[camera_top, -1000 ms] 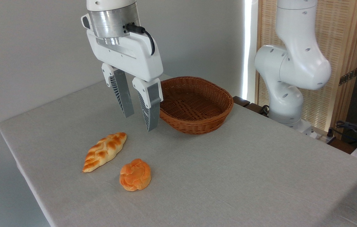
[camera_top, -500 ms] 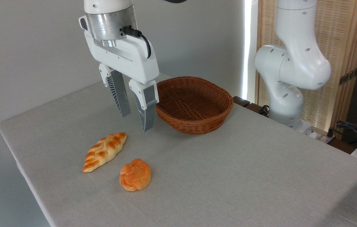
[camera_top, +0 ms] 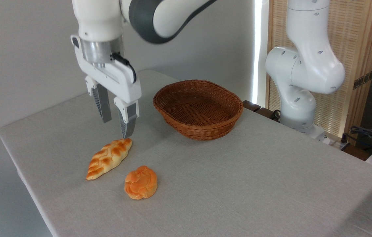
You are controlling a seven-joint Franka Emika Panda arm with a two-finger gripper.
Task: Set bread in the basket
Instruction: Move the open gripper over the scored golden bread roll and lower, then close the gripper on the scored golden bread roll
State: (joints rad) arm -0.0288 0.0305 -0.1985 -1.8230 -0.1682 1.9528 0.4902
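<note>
bread below gripper (fingers apart)

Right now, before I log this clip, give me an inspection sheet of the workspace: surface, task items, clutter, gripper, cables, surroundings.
Surface: table under a pale grey cloth, no spills seen.
Bread: braided loaf lying flat near the left edge, not gripped.
Basket: wicker basket upright at the back, nothing seen inside.
Clutter: round orange bun just right of the loaf, apart from it.
Gripper: gripper open, fingers pointing down, above the loaf's far tip, holding nothing.
Cables: black cable on the gripper body; loose wires off the table at far right.
Surroundings: arm base behind the table, slatted wooden screen, plain wall.
</note>
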